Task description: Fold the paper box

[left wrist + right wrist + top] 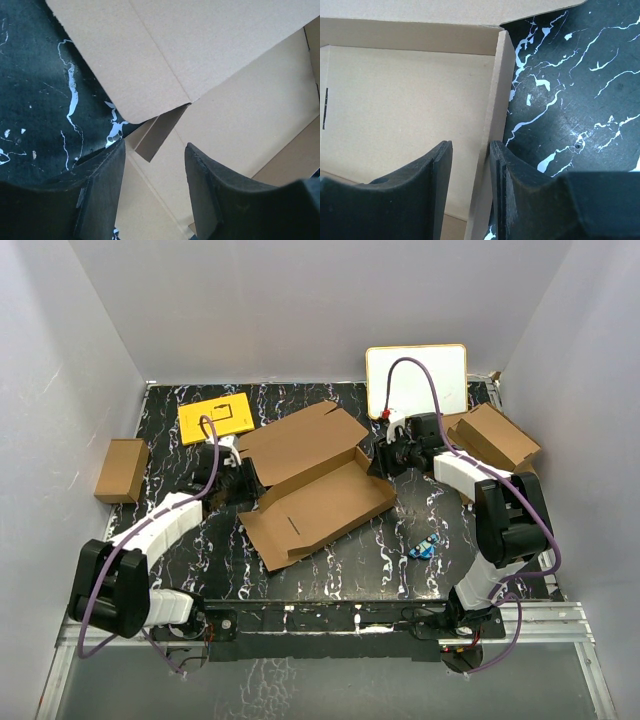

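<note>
Metal rail [560, 612], black white-veined tabletop [215, 550], pale walls [300, 310], paper box [320, 505] centred

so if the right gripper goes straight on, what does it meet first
probably the paper box: its upright side wall stands between the fingers of the right gripper, though depth is unclear

— How is the light from above?
— Bright and even, falling from overhead; the pale walls [100, 320] look washed, the dark table [390, 560] looks matte
— Shadows?
— Soft, short ones under the box [320, 505] flaps and beside the arms
— The wrist views?
— Cardboard grain and white veins are sharp. The black fingers [210, 195] near the lens are soft-edged, almost featureless. Inside the box, the right wrist view shows the side panel's inner face shaded darker
— Distortion?
— The walls splay outward toward the overhead view's corners
</note>
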Action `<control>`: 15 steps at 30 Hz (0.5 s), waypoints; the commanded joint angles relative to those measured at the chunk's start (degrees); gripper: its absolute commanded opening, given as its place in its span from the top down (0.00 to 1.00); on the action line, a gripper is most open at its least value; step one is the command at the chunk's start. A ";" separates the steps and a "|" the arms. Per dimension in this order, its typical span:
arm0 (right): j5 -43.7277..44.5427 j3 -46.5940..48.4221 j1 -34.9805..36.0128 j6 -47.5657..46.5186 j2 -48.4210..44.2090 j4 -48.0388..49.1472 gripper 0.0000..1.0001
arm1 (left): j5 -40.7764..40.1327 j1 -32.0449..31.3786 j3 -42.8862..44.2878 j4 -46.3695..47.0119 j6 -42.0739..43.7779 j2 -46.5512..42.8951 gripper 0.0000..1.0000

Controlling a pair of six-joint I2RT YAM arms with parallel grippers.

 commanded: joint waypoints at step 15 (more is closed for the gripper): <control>-2.60 -1.80 0.70 1.89 -2.50 3.11 0.63 | 0.12 -3.08 3.65 -2.73 -1.39 2.24 0.59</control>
